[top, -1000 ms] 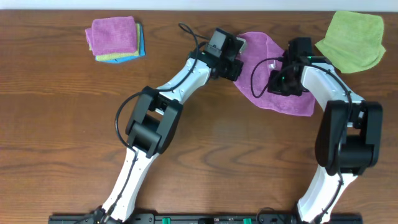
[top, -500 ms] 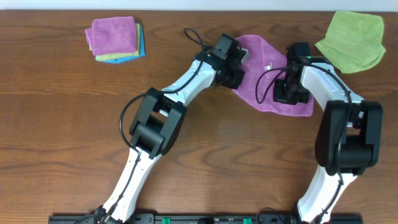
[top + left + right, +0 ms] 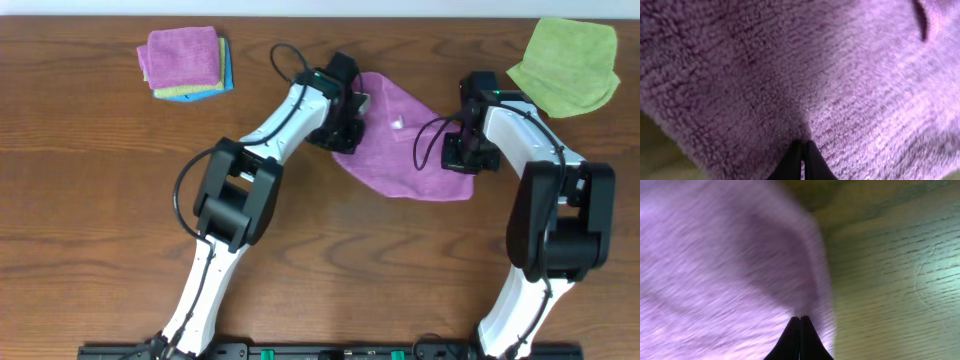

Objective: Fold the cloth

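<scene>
Between both hands [image 3: 343,128] [image 3: 463,152], the cloth [image 3: 400,150]

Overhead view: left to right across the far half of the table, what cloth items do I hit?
stack of folded cloths → the cloth, spread out between both arms → lime-green cloth

We see the overhead view bright, even and sharp with soft shadows, while the cloth [image 3: 715,255] looks streaked and blurred in the right wrist view.
</scene>
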Robot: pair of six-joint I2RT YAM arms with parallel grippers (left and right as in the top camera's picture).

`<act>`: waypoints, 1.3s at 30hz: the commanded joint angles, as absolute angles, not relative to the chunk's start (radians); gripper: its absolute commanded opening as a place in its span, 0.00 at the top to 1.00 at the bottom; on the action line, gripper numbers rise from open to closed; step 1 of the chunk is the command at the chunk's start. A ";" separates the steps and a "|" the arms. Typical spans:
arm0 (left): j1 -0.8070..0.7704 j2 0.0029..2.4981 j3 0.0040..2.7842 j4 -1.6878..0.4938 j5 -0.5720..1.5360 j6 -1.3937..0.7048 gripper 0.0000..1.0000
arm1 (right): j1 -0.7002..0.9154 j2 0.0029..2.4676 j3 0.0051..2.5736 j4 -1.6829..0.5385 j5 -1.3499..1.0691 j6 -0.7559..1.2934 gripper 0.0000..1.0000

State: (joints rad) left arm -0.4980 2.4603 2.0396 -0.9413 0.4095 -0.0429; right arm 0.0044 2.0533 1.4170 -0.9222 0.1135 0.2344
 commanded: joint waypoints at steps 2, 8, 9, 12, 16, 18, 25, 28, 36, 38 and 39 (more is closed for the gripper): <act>-0.486 2.438 1.998 -1.042 0.246 0.010 0.94 | 0.015 2.045 1.412 -0.927 0.123 0.270 0.98; -0.500 2.334 1.998 -1.068 0.244 0.012 0.94 | 0.018 1.908 1.412 -0.937 0.130 0.249 0.99; -0.500 2.310 1.998 -1.070 0.244 0.012 0.94 | 0.016 1.866 1.412 -0.941 0.131 0.237 0.99; -0.501 2.218 1.984 -1.077 0.227 0.017 0.94 | 0.016 1.736 1.411 -0.955 0.155 0.220 0.98; -0.500 2.090 1.819 -1.012 0.200 0.020 0.94 | 0.018 1.595 1.410 -0.987 0.169 0.220 0.98; -0.500 2.016 1.685 -0.942 0.205 -0.004 0.94 | 0.024 1.536 1.409 -1.023 0.170 0.224 0.98; -0.501 1.666 1.306 -0.794 0.199 -0.075 0.94 | 0.079 1.244 1.249 -1.053 0.213 0.271 0.98; -0.506 1.552 1.191 -0.707 0.161 -0.076 0.94 | 0.088 1.083 1.082 -1.002 0.197 0.296 0.98; -0.505 1.636 1.070 -0.423 0.278 -0.160 0.94 | 0.088 1.036 0.829 -0.788 0.007 0.330 0.98; -0.505 1.686 1.070 -0.406 0.309 -0.165 0.94 | 0.088 1.099 0.825 -0.779 -0.001 0.333 0.98; -0.505 1.700 1.070 -0.402 0.311 -0.166 0.94 | 0.088 1.118 0.825 -0.774 -0.008 0.333 0.98</act>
State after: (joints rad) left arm -0.5022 1.6531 1.0748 -0.4095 0.2531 -0.1379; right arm 0.0753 1.0664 0.8330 -0.7868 0.0425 0.3069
